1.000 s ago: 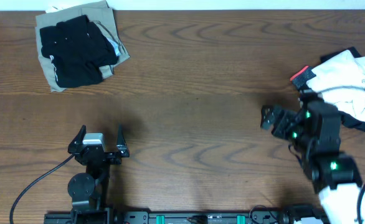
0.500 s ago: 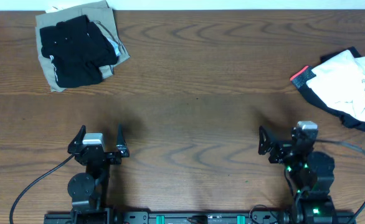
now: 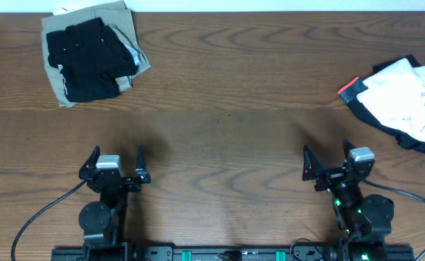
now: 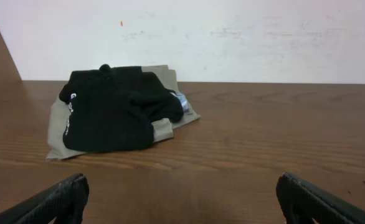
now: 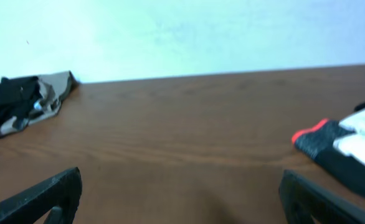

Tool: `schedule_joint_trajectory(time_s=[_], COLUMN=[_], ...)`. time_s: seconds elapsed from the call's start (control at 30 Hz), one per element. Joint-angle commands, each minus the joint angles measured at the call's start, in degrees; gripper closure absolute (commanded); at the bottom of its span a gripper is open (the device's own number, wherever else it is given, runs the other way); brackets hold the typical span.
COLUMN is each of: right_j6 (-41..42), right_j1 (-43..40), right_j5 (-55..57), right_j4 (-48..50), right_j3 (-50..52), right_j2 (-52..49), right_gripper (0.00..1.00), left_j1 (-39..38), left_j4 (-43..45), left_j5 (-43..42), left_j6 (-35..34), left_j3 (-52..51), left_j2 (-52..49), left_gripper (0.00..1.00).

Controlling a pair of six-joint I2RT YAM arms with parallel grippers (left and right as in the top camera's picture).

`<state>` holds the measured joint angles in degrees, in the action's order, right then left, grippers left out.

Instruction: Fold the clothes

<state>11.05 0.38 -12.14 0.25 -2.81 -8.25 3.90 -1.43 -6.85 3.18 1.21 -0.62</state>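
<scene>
A folded pile with a black garment (image 3: 89, 52) on a khaki one (image 3: 60, 90) lies at the table's far left; it also shows in the left wrist view (image 4: 111, 109) and at the left edge of the right wrist view (image 5: 17, 102). A loose heap of white, black and red clothes (image 3: 401, 101) lies at the far right, its red-edged corner in the right wrist view (image 5: 319, 137). My left gripper (image 3: 117, 161) is open and empty at the front left. My right gripper (image 3: 328, 165) is open and empty at the front right, well short of the heap.
The wooden table (image 3: 227, 116) runs between the two piles. A pale wall (image 4: 232, 37) stands behind its far edge. Black cables (image 3: 38, 217) trail from the arm bases along the front edge.
My right arm has drawn back from beside the right heap to the front edge of the table, empty. The left arm has not moved.
</scene>
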Motion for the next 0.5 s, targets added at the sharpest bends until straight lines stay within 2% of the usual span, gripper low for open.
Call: schedule_joint_trajectory(time_s=[0.0,0.17,0.47], right_j6=[-2.1,-3.5,-7.1], right_j1=[-1.0,-1.0,-1.2], right_j5=[-0.2,-0.2,-0.2], right_j4=[0.0,-1.4,-3.5], right_j3=[1.0,2.5,2.5], right_j2=[2.9,8.0,7.9], right_gripper=[0.01,0.01,0.01], left_j1=[-0.2,-0.2,-0.2], left_j4=[-1.9,-1.9,-1.9], left_j5=[-0.4,-0.4,-0.4], left_j6=[-0.3,-0.3,-0.3], left_j3=[-1.0,-1.0,-1.0], left_j2=[0.4,0.4,0.4], left_gripper=[0.02,0.02,0.02])
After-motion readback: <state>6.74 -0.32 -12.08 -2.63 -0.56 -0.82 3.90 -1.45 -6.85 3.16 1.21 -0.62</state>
